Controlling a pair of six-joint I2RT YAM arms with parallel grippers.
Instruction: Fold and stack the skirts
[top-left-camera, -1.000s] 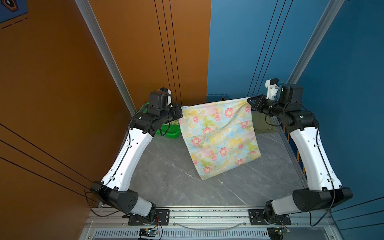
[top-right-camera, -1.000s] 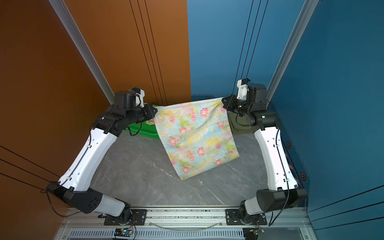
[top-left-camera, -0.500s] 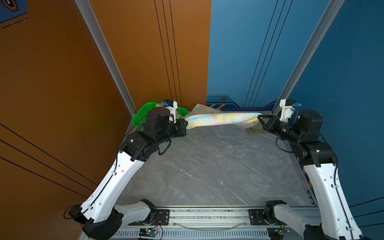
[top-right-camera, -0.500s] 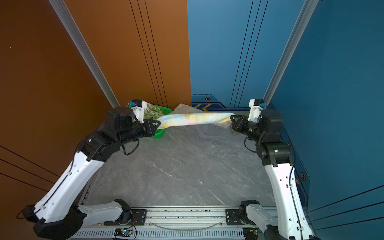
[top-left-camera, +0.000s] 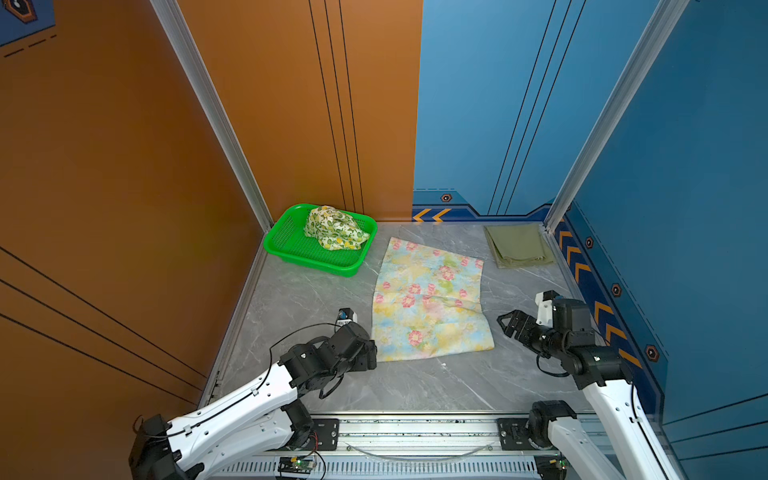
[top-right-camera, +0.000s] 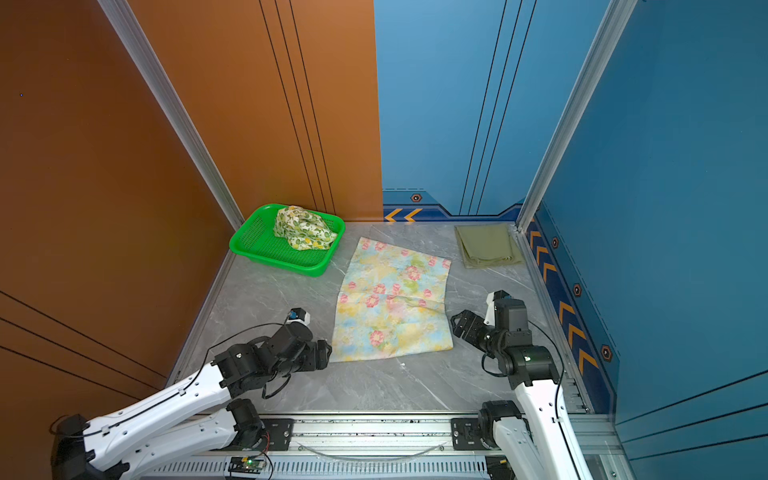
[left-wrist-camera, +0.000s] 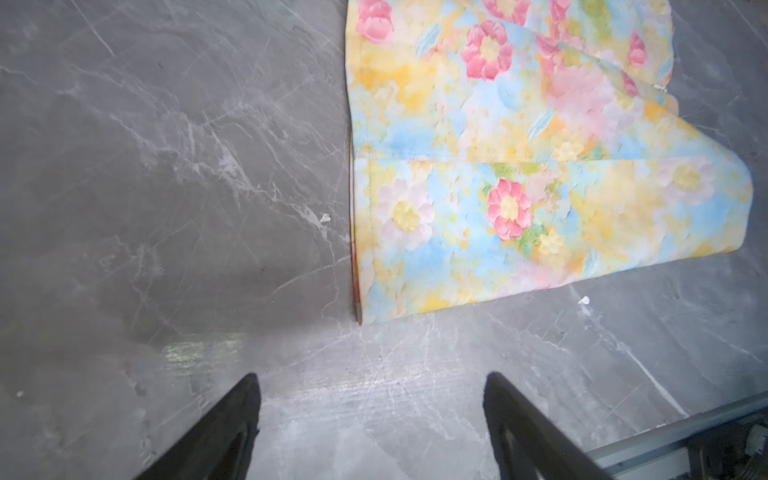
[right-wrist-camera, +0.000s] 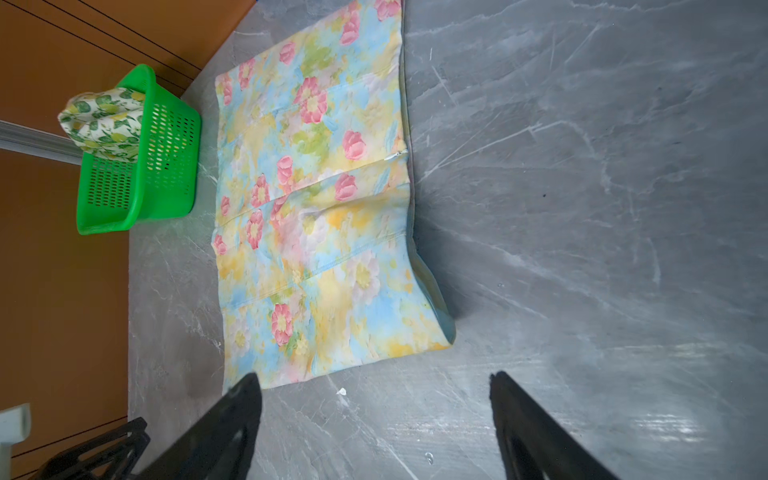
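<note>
Near strip of desk (top-left-camera: 415, 382) lies free; basket (top-left-camera: 291, 245) far left, floral skirt (top-left-camera: 428, 299) middle, olive skirt (top-left-camera: 519, 247) far right obstruct.

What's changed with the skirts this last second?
The floral skirt, held up stretched between both pincers, now lies spread on the table. The left pincer and right pincer let go and stand open by its near corners. The lemon skirt in the green basket and the folded olive skirt stayed put.
</note>
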